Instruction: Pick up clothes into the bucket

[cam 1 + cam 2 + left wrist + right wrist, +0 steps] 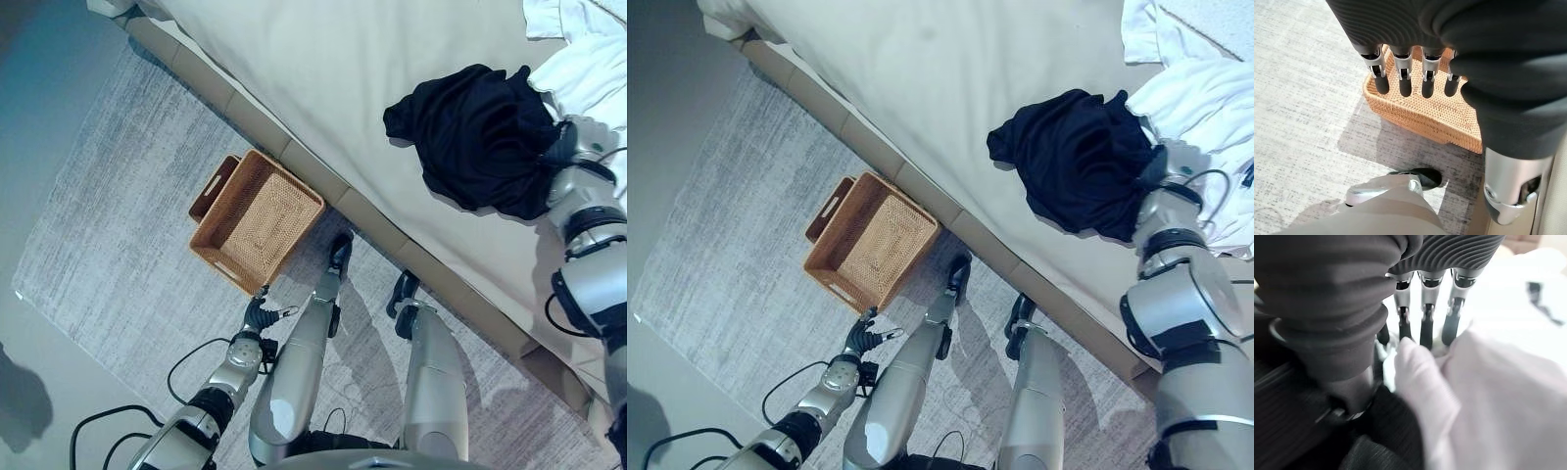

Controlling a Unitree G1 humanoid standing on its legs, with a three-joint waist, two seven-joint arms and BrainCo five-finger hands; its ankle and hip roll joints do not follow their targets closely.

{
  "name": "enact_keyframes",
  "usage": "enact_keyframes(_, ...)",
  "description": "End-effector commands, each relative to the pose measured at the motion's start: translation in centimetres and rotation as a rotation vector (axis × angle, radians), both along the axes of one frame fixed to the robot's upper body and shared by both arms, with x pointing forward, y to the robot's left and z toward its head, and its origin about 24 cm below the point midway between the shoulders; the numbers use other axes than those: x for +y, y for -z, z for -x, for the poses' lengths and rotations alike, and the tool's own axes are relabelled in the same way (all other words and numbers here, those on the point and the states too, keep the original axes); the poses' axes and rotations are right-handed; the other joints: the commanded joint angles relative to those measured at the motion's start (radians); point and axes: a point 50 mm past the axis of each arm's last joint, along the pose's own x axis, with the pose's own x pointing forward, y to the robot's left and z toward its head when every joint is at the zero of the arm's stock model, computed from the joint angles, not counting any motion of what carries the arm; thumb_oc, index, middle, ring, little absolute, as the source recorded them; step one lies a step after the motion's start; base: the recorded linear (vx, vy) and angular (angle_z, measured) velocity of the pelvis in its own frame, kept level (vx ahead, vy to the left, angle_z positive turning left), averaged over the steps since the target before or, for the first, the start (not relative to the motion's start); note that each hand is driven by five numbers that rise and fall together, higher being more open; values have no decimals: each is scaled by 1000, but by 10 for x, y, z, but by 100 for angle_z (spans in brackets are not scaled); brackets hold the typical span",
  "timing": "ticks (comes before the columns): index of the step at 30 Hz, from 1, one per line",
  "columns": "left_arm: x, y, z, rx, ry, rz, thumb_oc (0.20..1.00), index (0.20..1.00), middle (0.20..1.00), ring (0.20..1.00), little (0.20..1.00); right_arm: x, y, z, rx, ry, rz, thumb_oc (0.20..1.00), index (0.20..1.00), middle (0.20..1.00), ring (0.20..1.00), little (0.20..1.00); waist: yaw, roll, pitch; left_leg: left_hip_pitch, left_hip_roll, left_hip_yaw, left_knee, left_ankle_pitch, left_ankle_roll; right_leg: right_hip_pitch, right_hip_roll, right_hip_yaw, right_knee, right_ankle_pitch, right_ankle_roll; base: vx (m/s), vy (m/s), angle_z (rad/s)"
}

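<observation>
Fingers of my right hand (pixel 1422 316) reach straight into white cloth (pixel 1488 396) beside the black garment (pixel 480 132), gripping nothing yet; next I must close them and carry to the basket (pixel 257 220).

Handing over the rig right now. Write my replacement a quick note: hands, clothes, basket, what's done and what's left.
Right hand: on the bed at the seam between the black garment and the white clothes, fingers straight, nothing gripped.
Left hand: open, hanging low beside the wicker basket, holding nothing.
Basket sits on the grey rug against the bed, with nothing in it.
Done: nothing moved.
Left: grasp each garment, carry it down, drop it in.
</observation>
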Motion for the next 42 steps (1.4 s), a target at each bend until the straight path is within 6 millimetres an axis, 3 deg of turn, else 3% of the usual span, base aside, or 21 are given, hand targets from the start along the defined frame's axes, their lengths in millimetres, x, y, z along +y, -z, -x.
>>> enact_keyframes(1,-9,5,7,2,3,27,1000,1000,1000,1000,1000,-45,-25,33,-138,140,-9,1000,1000,1000,1000,1000,-16,17,-8,-35,-19,4,122,-90,19,35,-18,40,-140,148,53,-80,47,2)
enact_keyframes(6,-4,5,8,-4,-39,27,1000,1000,1000,1000,1000,-30,-45,24,-350,36,-41,1000,1000,1000,1000,1000,-33,4,-8,-35,-13,16,117,-91,19,28,-13,53,-153,156,58,-19,30,-6)
enact_keyframes(8,-1,2,7,-32,-70,29,1000,1000,1000,1000,1000,-1,-56,15,-542,-116,-7,1000,1000,1000,1000,1000,-54,-8,-8,-30,-7,27,109,-92,20,26,-5,65,-165,162,63,0,44,-4)
enact_keyframes(10,3,1,8,-47,-88,21,1000,1000,1000,1000,1000,17,-68,18,-676,-222,14,1000,1000,1000,1000,1000,-71,-16,-8,-28,-3,32,109,-97,20,25,-3,74,-170,162,65,10,18,-15)
enact_keyframes(12,3,2,9,-49,-96,15,1000,1000,1000,1000,1000,20,-75,23,-791,-241,-17,1000,1000,1000,1000,1000,-82,-18,-8,-26,-3,33,110,-101,20,28,-4,78,-172,159,67,9,-5,-23)
enact_keyframes(20,7,5,13,-35,-127,6,1000,1000,1000,1000,1000,27,-92,39,-1340,-275,-480,1000,1000,1000,1000,1000,-102,-23,-8,3,10,56,76,-103,19,42,9,99,-205,163,73,15,-3,-12)
enact_keyframes(24,7,5,11,-32,-131,2,1000,1000,1000,1000,1000,24,-106,46,-1458,-250,-500,1000,1000,1000,1000,1000,-105,-9,-8,36,16,56,28,-87,12,64,14,99,-230,165,75,18,-25,-8)
enact_keyframes(28,5,2,9,-49,-108,2,1000,1000,1000,1000,1000,0,-112,50,-1364,-146,-425,1000,1000,1000,1000,1000,-101,8,-8,69,27,48,-43,-47,-3,82,15,88,-249,167,74,3,-35,-3)
enact_keyframes(30,4,1,7,-55,-96,6,1000,1000,1000,1000,1000,-7,-110,41,-1184,-131,-373,1000,1000,1000,1000,1000,-100,11,-8,85,37,49,-78,-28,-6,85,20,84,-257,172,73,-4,-42,0)
enact_keyframes(36,-3,0,3,-52,-66,25,1000,1000,1000,1000,1000,2,-96,12,-733,-143,-242,1000,1000,1000,1000,1000,-96,11,-8,91,49,51,-105,-3,-12,73,33,83,-257,179,64,4,-59,-4)
enact_keyframes(42,-17,-4,-2,-64,-19,55,1000,1000,1000,1000,1000,7,-86,2,-586,-110,-219,1000,1000,1000,1000,1000,-88,41,-8,84,50,46,-116,10,-15,45,33,81,-234,172,58,12,-41,1)
